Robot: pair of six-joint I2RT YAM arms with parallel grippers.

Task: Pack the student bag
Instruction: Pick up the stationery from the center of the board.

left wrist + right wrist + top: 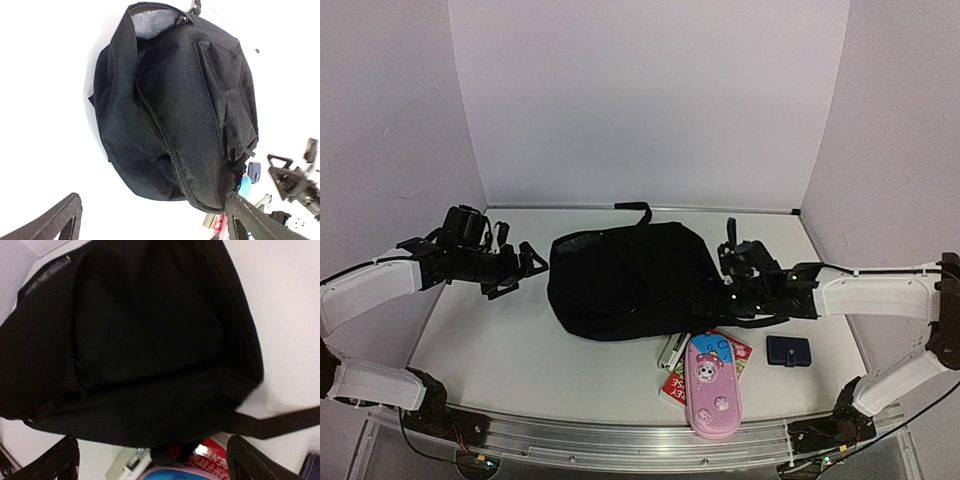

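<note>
The student bag point(625, 280) is a large black backpack lying flat mid-table, its top loop toward the back wall. In the left wrist view the student bag point(175, 110) shows a long zipper, and grey lining shows at its far mouth. My left gripper point(520, 268) hovers just left of the bag, open, with bare table between its fingertips point(55, 220). My right gripper point(722, 276) is at the bag's right edge, also open and holding nothing. Its view looks down on the student bag point(140, 340) past its fingertips point(260, 462).
A pink pencil case point(710, 385) lies near the front edge on a red book point(740, 350). Beside them a white item point(670, 350) pokes out from under the bag. A small dark-blue pouch point(788, 351) sits to the right. A bag strap point(280, 422) trails rightward.
</note>
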